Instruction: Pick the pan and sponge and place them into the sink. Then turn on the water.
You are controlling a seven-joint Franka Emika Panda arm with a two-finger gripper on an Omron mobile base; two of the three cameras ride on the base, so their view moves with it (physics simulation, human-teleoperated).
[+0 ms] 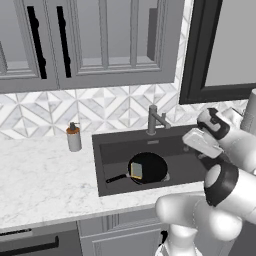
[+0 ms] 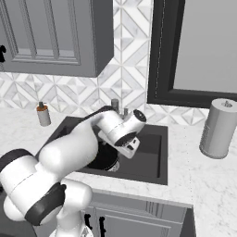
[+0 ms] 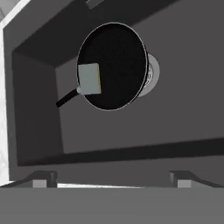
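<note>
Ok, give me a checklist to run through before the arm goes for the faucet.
1. Pan inside the sink: ok.
2. Sponge in the sink: ok, it lies in the pan near the handle side.
3. Gripper open and holding nothing: ok.
4. Faucet free of obstacles: ok in the left base view; the arm hides most of it in the right base view.
5. Water running: not ok, no stream yet.
6. Soap dispenser apart from the faucet: ok.

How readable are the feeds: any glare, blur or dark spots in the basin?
Hand view: flat lighting, no glare; grey-green sponge stands out on round black frying pan. Left base view: soft, slightly blurred; the pan's thin handle nearly blends into the dark-grey recessed sink. Right base view: the arm covers most of the pan.
</note>
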